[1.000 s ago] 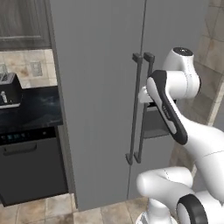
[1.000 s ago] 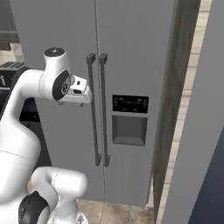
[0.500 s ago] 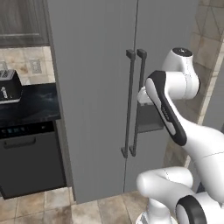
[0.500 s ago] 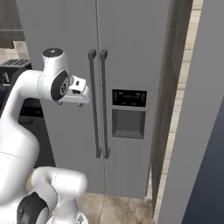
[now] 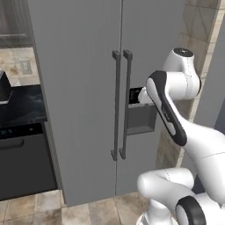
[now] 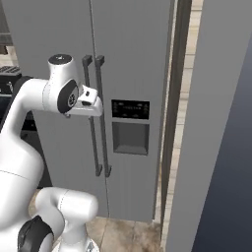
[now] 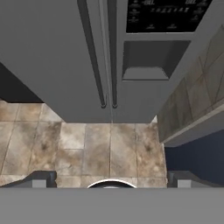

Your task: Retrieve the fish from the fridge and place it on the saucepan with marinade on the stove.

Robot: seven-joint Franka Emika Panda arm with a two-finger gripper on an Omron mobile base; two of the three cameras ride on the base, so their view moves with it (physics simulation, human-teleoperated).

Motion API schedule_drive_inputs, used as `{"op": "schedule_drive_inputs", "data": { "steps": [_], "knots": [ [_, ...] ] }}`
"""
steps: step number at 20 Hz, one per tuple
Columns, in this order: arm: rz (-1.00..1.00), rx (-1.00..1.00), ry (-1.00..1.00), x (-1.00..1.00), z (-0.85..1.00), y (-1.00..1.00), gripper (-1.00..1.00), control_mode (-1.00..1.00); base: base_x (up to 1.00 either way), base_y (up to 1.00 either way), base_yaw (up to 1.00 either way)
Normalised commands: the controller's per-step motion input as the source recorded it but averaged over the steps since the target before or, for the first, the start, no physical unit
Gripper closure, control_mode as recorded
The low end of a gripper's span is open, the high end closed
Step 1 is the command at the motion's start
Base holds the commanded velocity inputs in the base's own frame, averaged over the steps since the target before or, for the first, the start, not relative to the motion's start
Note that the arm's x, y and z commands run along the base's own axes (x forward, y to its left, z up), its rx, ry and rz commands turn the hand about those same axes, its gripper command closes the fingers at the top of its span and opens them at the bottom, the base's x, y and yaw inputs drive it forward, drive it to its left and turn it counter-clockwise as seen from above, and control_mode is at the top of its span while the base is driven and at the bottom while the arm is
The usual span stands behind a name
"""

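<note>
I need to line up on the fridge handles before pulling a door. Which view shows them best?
The left base view: both fridge handles run full length, side by side, unobstructed. In the right base view the arm crosses part of the handles. The hand view catches just their lower ends, seen from above.

One fridge (image 5: 88,88) with two doors, both shut, and two dark bar handles (image 5: 121,105) side by side. One dispenser recess (image 6: 130,138). One dark counter (image 5: 19,107), bearing what may be one appliance (image 5: 3,88).
</note>
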Motion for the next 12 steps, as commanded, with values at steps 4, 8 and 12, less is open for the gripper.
{"op": "schedule_drive_inputs", "data": {
  "steps": [4, 8, 12],
  "knots": [
    [0.0, 0.0, 0.0, 0.0, 0.0, 0.0, -1.0, 1.0, 0.03, 0.0, 0.0],
    [0.0, 0.0, 0.0, 0.0, 0.0, 0.0, -1.0, 1.0, 0.45, 0.0, 0.0],
    [0.0, 0.0, 0.0, 0.0, 0.0, 0.0, -1.0, 1.0, 0.25, 0.0, 0.0]
  ]
}}
